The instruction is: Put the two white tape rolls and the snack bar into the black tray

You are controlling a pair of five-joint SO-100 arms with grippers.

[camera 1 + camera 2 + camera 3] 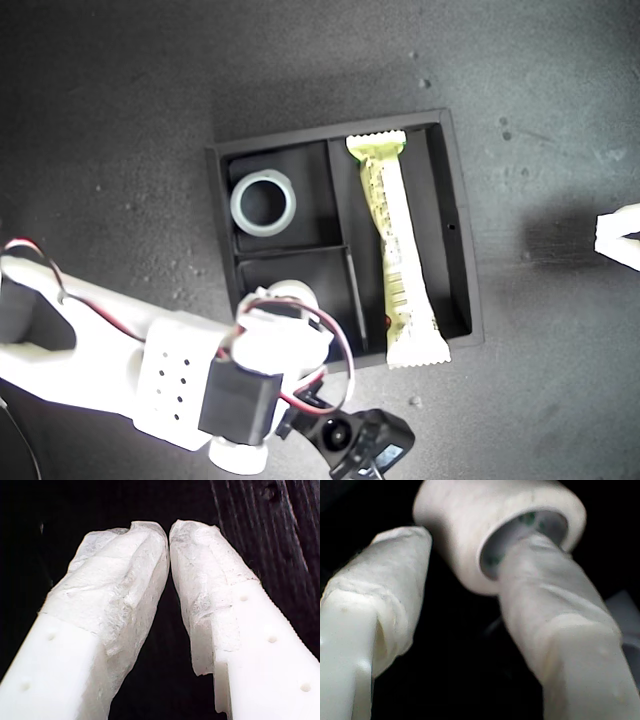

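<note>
**Holding the small roll over the last free box**

Exterior view: the black tray (458,200) sits in the middle of the dark tabletop (120,120). The big tape roll (262,203) lies flat in 1 small box, hole up. The snack bar (398,250) lies in the long box. Its long side runs from this view's top to its bottom, leaning a little to this view's right lower down. Its lower end rests on the tray wall and pokes out. An arm (150,370) reaches in from this view's lower left, with the small tape roll (292,293) at its tip, above the other small box. A bump from the arm could push the bar out.

First wrist view: my first pincer (170,540) is clenched on nothing, above dark tabletop.

Second wrist view: my second pincer (470,545) is grasping the small tape roll (460,525). 1 finger goes through the hole and 1 presses outside, so the hole points back along the finger. The roll could slip off, or land on a wall and tip out.
</note>
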